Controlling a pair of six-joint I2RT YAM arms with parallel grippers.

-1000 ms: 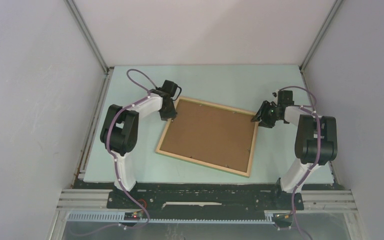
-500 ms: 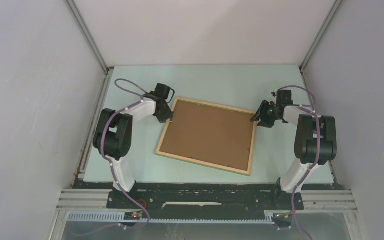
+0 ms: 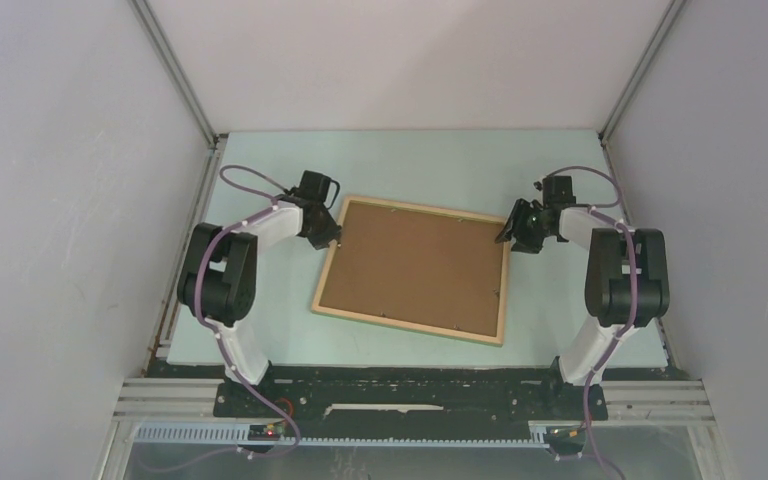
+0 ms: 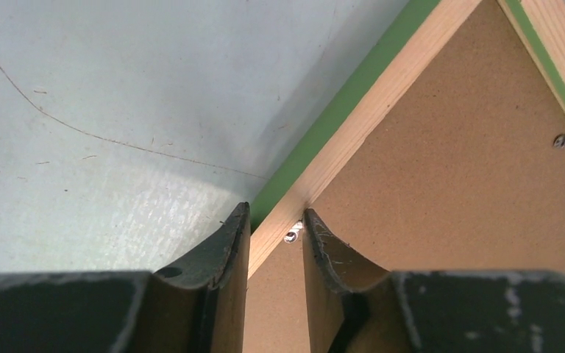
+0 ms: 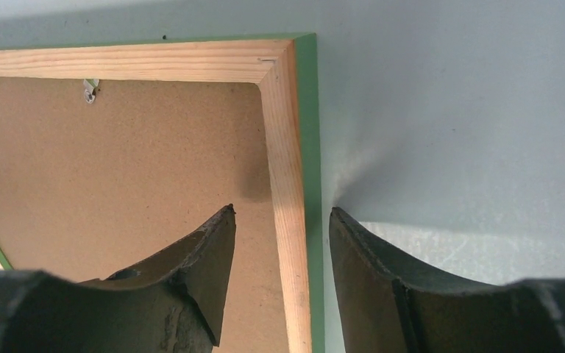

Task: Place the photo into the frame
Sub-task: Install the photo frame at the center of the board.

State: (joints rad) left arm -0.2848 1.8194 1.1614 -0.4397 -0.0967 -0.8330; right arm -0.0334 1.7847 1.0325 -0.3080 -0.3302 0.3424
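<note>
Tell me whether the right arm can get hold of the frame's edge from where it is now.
Probably yes: the right end effector straddles the right rail of the frame, jaws open, with nothing else between them.

Pale green table (image 3: 410, 160), one frame (image 3: 405, 325) laid flat.
The frame is laid wood side up, a brown backing board (image 3: 415, 265) set inside.

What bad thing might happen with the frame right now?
The left gripper pinches just one thin rail of the frame, so lifting might tilt it or let it slip. The right gripper is open around the opposite rail, holding nothing yet; closing off-centre might shove the frame sideways.
</note>
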